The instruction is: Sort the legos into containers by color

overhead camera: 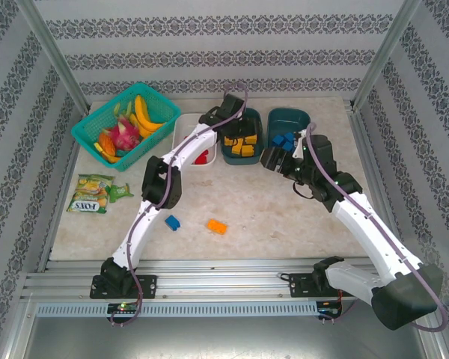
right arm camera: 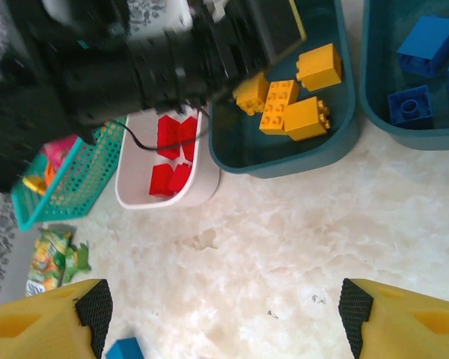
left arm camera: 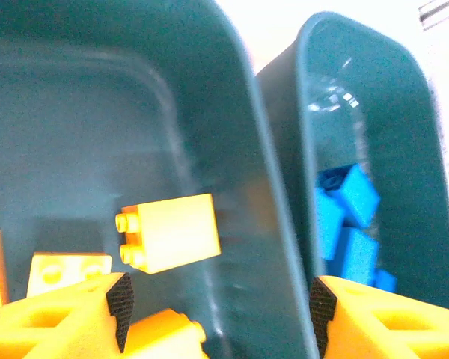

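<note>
From above, we see three tubs in a row at the far side of the bench (overhead camera: 269, 217). The white tub (overhead camera: 185, 127) on the left holds red bricks (overhead camera: 200, 157). The middle tub (overhead camera: 243, 160), dark teal, holds orange-yellow bricks (overhead camera: 242, 146). The right tub (overhead camera: 293, 120), also dark teal, holds blue bricks (overhead camera: 283, 140). The left arm (overhead camera: 183, 153) reaches across the white tub to the middle tub. The right arm (overhead camera: 359, 217) ends just on the near side of the two teal tubs. On the near part of the bench lie a loose blue brick (overhead camera: 172, 222) and, to its right, a loose orange brick (overhead camera: 217, 226). At the far left stands a teal lattice basket (overhead camera: 105, 109) of toy fruit (overhead camera: 127, 134), with a sweet packet (overhead camera: 90, 193) on its near side.

At the left wrist, the left fingers (left arm camera: 52, 321) stand apart, released, above the middle tub. One orange-yellow brick (left arm camera: 168, 233) sits free beyond the fingertips, touched by neither pad; we cannot tell whether it rests on the tub floor. More of them lie lower left, and the blue bricks (left arm camera: 352, 202) show in the right tub.

At the right wrist, the right fingers (right arm camera: 52, 321) are spread wide, released, with bare bench between them. The loose blue brick (right arm camera: 123, 350) lies just beside the left-hand finger. All three tubs stand beyond.
</note>
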`<state>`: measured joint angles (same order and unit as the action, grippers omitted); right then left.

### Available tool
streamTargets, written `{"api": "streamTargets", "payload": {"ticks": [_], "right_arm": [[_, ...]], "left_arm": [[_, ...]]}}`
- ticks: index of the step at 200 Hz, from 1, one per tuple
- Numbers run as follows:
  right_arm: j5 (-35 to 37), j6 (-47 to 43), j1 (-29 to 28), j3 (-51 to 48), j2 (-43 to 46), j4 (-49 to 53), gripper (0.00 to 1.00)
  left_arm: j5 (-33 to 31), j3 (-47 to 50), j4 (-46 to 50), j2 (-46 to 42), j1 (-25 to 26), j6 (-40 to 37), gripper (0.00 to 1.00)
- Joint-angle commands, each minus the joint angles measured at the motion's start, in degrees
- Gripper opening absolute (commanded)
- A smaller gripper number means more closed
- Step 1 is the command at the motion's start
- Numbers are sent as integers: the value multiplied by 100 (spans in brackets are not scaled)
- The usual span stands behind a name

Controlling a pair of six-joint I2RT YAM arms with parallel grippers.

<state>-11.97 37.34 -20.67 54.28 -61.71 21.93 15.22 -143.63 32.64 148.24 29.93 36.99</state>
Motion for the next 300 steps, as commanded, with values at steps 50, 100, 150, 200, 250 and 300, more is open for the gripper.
{"api": "streamTargets", "payload": {"ticks": [50,100,150,200,250,300], "right_arm": [[523,-1786,-2141,-164,-582,-546,81],[622,-2174,-3637,411,-2054,-716,82],[809,-1998,-4414,1432,-3738,-746,81],[1154,-1389,-4486,2517,-5051,-448,82],[1214,-1237,-4485,3683,-6051,469,75],[1352,-1251,-4491,4078,-6445,949,62]], "left_arm": [[-762,3853,818,-4330,-430,1018,66],[-1264,7571,1741,-8013,-716,1112,67],[-113,9319,2824,-11576,-740,1376,70],[765,8503,4033,-12308,-742,515,83],[843,8067,4648,-12636,-739,415,86],[762,7982,4762,-12799,-742,533,86]]}}
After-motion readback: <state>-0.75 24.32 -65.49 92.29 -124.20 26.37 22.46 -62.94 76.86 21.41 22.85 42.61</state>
